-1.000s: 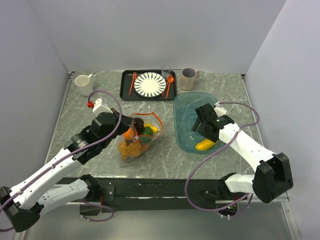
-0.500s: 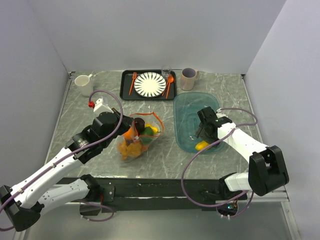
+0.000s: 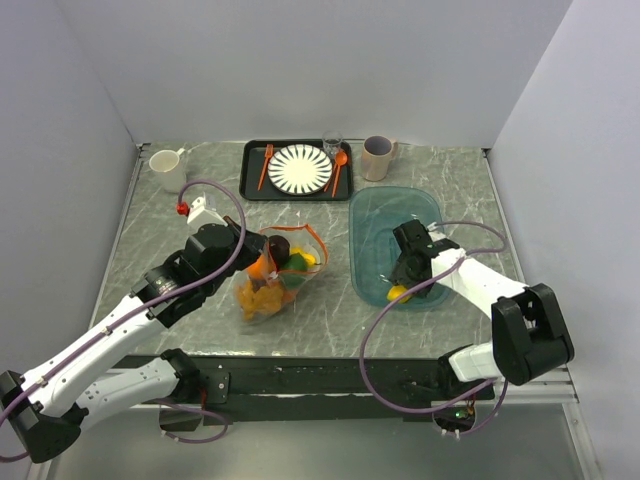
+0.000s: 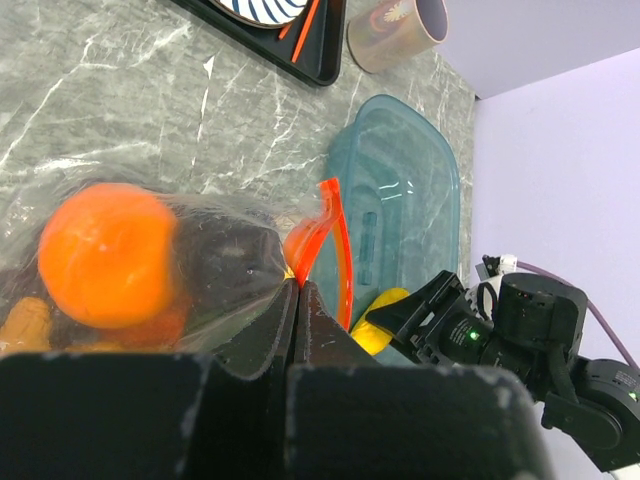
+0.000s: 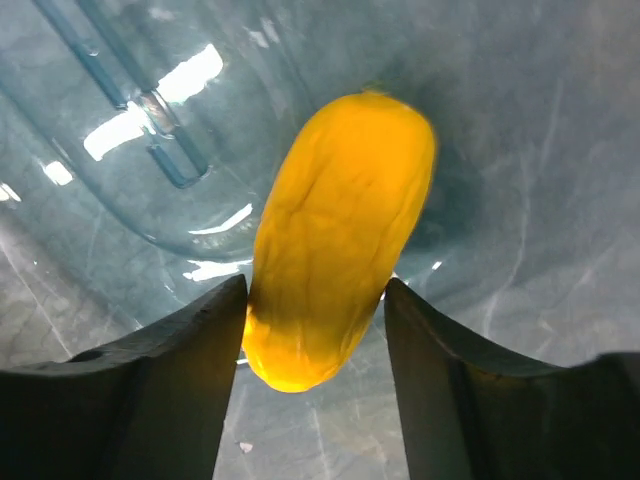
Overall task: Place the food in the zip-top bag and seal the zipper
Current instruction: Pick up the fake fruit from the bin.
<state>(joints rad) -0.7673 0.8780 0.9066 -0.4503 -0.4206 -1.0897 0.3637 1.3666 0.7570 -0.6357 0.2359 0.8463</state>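
The zip-top bag (image 3: 272, 280) lies at the table's middle, holding a round orange (image 4: 105, 255), yellow, dark purple and green food. Its orange-red zipper (image 3: 313, 240) arcs up at the open mouth, and it also shows in the left wrist view (image 4: 338, 240). My left gripper (image 4: 298, 292) is shut on the bag's clear edge beside the zipper and holds it up; it also shows from above (image 3: 250, 252). A yellow piece (image 5: 335, 250) lies at the near end of the teal tub (image 3: 380, 215). My right gripper (image 5: 315, 335) is open, with its fingers on either side of the piece's end.
A black tray (image 3: 250, 185) at the back holds a striped plate (image 3: 300, 168), an orange fork, an orange spoon and a glass. A mug (image 3: 378, 157) stands to its right and a white mug (image 3: 167, 165) at the back left. Walls close in the table.
My right gripper has moved down and toward the near end of the tub, and its fingers now straddle the yellow piece. My left arm and the bag have not moved.
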